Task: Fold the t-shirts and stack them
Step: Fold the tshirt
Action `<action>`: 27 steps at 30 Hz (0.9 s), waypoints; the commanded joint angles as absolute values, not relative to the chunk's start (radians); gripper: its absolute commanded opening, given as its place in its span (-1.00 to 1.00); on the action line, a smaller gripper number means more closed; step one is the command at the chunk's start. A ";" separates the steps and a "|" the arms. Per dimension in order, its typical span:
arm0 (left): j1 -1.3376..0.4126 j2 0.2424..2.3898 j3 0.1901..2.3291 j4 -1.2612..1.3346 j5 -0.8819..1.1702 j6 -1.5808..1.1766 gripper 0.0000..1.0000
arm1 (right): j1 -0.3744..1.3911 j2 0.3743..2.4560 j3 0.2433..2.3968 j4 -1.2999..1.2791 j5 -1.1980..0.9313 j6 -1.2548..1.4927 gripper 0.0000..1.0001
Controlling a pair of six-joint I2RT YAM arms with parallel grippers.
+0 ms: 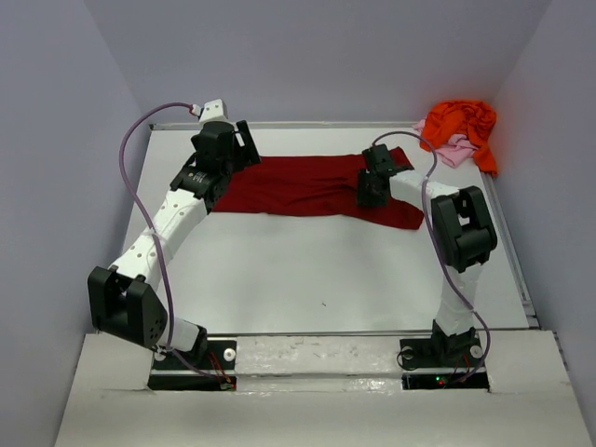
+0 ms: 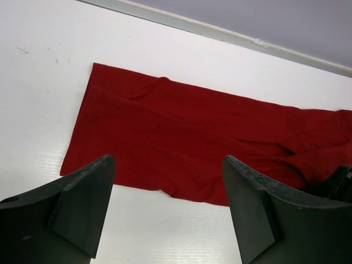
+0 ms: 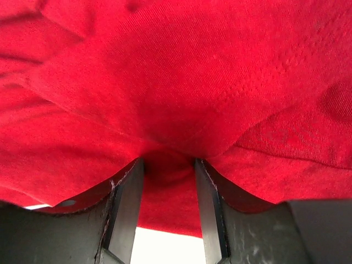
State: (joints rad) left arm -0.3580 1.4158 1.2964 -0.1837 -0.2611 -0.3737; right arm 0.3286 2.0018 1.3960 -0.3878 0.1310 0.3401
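Crimson t-shirt (image 1: 298, 186) lies stretched in a long band, running left to right across the far half of the white tabletop (image 1: 317, 270). Its left end lies flat with a straight edge, while its right end is rumpled.

The left gripper (image 1: 244, 154) hangs above the shirt's left end. In the left wrist view the left gripper (image 2: 168, 165) has its fingers (image 2: 82, 192) spread wide and nothing is between them. The red cloth (image 2: 192, 143) lies flat on the tabletop below.

The right gripper (image 1: 372, 191) is down on the shirt near its right end. In the right wrist view the right gripper (image 3: 168, 165) has its fingers (image 3: 129, 198) drawn close and is pinching a raised fold of the red fabric (image 3: 176, 82). The cloth drapes over both fingertips, and a strip of white tabletop shows beneath.

In the far right corner, well apart from the crimson shirt, the orange t-shirt (image 1: 461, 121) sits in a crumpled heap. The pale pink t-shirt (image 1: 452, 151) is bunched against its near side, touching it. Both are unfolded.
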 commanded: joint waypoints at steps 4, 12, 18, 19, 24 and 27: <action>-0.359 1.364 1.289 -0.147 -0.265 -0.360 0.76 | 0.327 2.054 1.471 -0.371 0.193 0.341 -0.04; -0.359 1.361 1.284 -0.143 -0.267 -0.356 0.76 | 0.327 2.072 1.575 -0.416 0.209 0.314 -0.04; -0.359 1.358 1.282 -0.138 -0.268 -0.356 0.76 | 0.327 2.072 1.640 -0.465 0.212 0.288 -0.04; -0.357 1.358 1.284 -0.140 -0.270 -0.356 0.76 | 0.327 2.078 1.649 -0.469 0.216 0.285 -0.04; -0.359 1.355 1.279 -0.137 -0.275 -0.356 0.76 | 0.318 2.131 1.706 -0.488 0.233 0.282 -0.04; -0.360 1.358 1.279 -0.138 -0.272 -0.354 0.76 | 0.318 2.157 1.742 -0.495 0.241 0.278 -0.05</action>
State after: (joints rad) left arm -0.3580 1.3972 1.2877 -0.1741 -0.2638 -0.3710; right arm 0.3267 2.1208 1.6794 -0.4732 0.2153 0.2985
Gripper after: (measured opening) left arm 0.878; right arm 0.478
